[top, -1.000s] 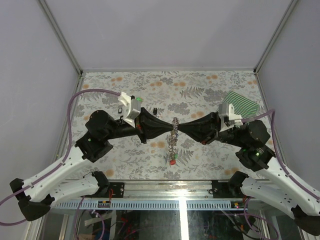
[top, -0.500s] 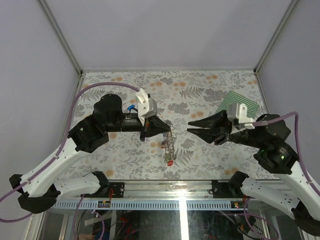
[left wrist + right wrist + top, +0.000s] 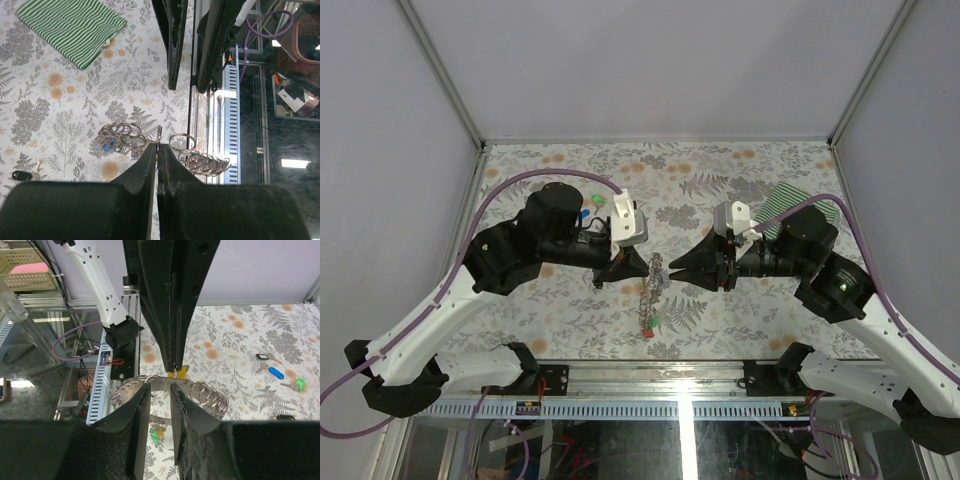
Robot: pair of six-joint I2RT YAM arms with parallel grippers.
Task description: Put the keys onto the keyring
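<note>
My left gripper (image 3: 640, 265) is shut on the keyring (image 3: 656, 272), a flat grey ring held above the table. In the left wrist view its jaws (image 3: 158, 146) pinch the ring edge-on (image 3: 159, 131), with small split rings hanging on both sides. Red and green keys (image 3: 650, 326) dangle below the ring. My right gripper (image 3: 674, 273) is open, and in the right wrist view (image 3: 157, 390) the ring's band (image 3: 162, 385) passes just beyond its fingertips. A yellow key head (image 3: 180, 372) and a green one (image 3: 154, 436) hang from the ring.
A green striped cloth (image 3: 805, 208) lies at the back right, also in the left wrist view (image 3: 70, 25). Loose keys lie on the table behind the left arm: black (image 3: 262, 356), blue (image 3: 274, 372) and green (image 3: 298, 385). A black key (image 3: 22, 175) lies below the ring.
A second ago both grippers met at the ring. The right one then let go and drew back open, and has now come back toward the band. The left arm turned and kept hold.
</note>
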